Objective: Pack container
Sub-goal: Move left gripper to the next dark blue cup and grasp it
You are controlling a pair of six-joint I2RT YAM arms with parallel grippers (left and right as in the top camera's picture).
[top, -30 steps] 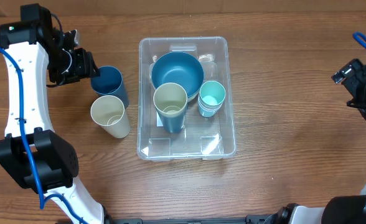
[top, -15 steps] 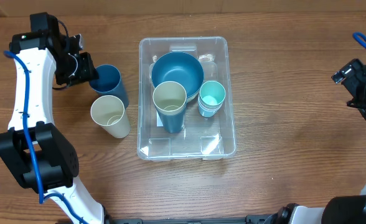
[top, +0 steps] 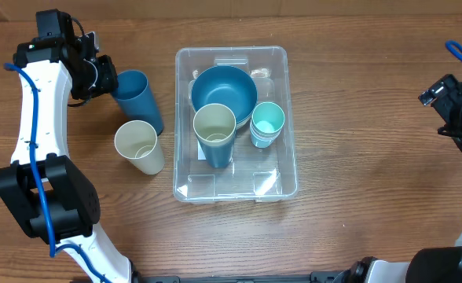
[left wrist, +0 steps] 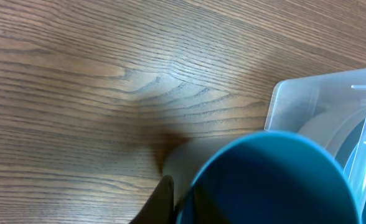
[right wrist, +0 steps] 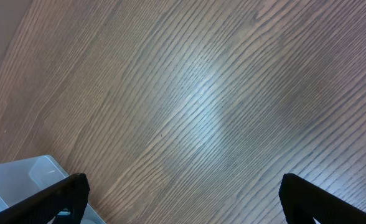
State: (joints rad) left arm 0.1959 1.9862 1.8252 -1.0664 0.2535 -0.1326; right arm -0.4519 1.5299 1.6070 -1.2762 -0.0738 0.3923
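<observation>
The left gripper pinches the rim of the blue cup, which leans just beside the cream cup. It should lift high, clear the wall of the container at mid-table, then lower into the bare near end. The right gripper hangs wide open, far right.

White arms, black joints, blue cables

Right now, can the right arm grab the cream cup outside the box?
Probably not easily. The right gripper is open but far off, and the container stands between it and the cream cup.
</observation>
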